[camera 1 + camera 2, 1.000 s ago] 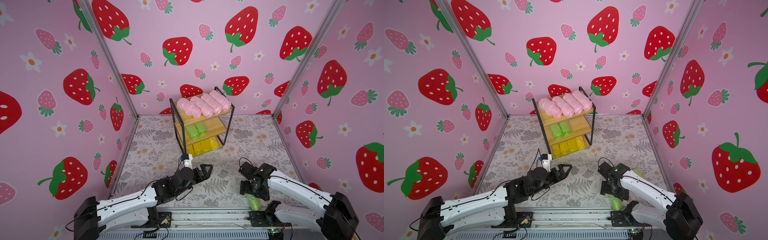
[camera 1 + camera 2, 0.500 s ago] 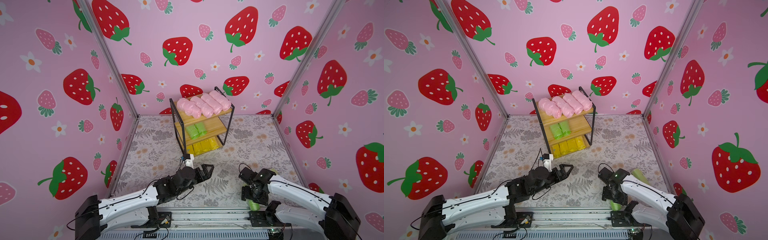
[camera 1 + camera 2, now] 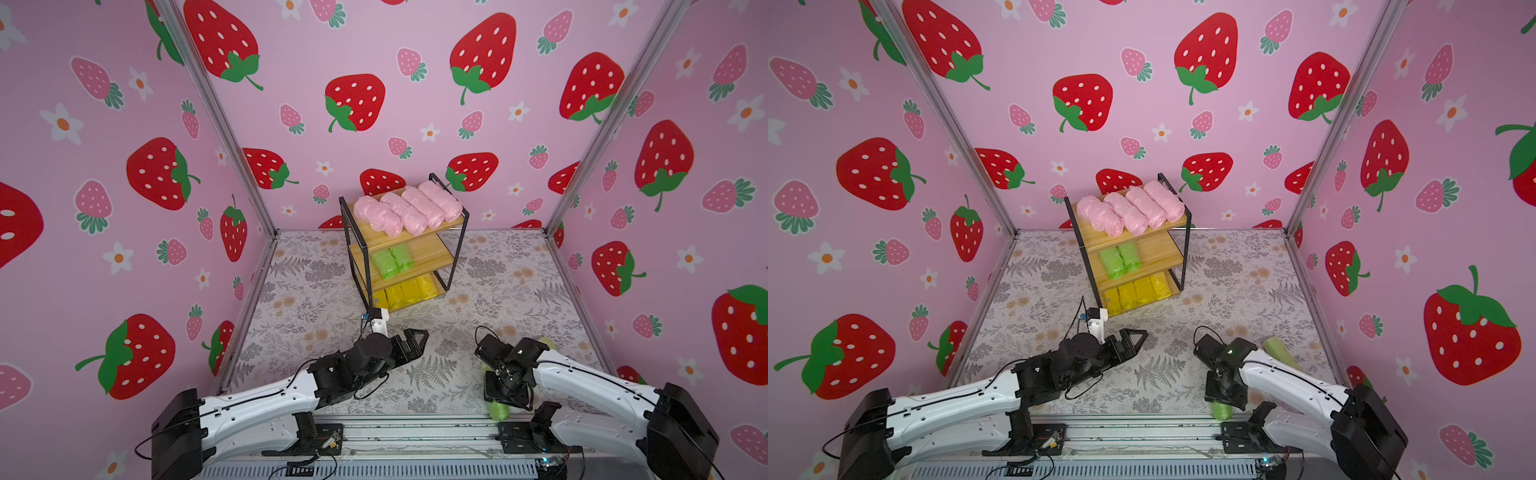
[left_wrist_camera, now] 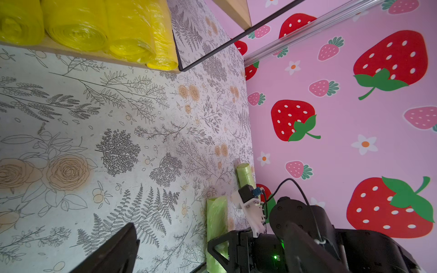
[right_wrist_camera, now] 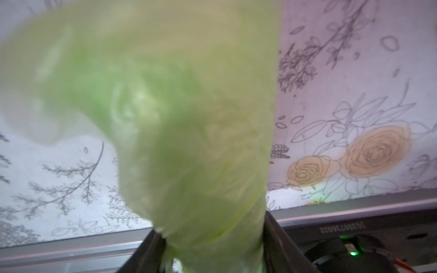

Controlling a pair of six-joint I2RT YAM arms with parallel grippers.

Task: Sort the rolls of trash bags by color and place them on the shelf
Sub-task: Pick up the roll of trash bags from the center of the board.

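The shelf (image 3: 432, 257) (image 3: 1158, 249) stands at the back middle. Its top tier carries several pink rolls (image 3: 407, 208) (image 3: 1129, 210), its middle tier two green rolls (image 3: 391, 261) at the left, and its bottom tier several yellow rolls (image 3: 409, 291) (image 4: 78, 28). My right gripper (image 3: 505, 395) (image 3: 1225, 395) (image 5: 212, 248) points down at the table's front edge, shut on a green roll (image 3: 498, 410) (image 3: 1221, 410) (image 4: 216, 219) (image 5: 189, 118), a finger on each side. My left gripper (image 3: 417, 343) (image 3: 1140, 336) hangs open and empty over mid-table, in front of the shelf.
Another green roll (image 3: 547, 343) (image 3: 1280, 352) (image 4: 244, 173) lies on the table near the right wall, behind my right arm. The metal rail (image 3: 415, 432) runs along the front edge right beside the gripped roll. Pink strawberry walls close in three sides.
My right gripper has dropped onto the green roll at the front edge and its jaws have closed on it. The left arm has barely shifted and stays open.
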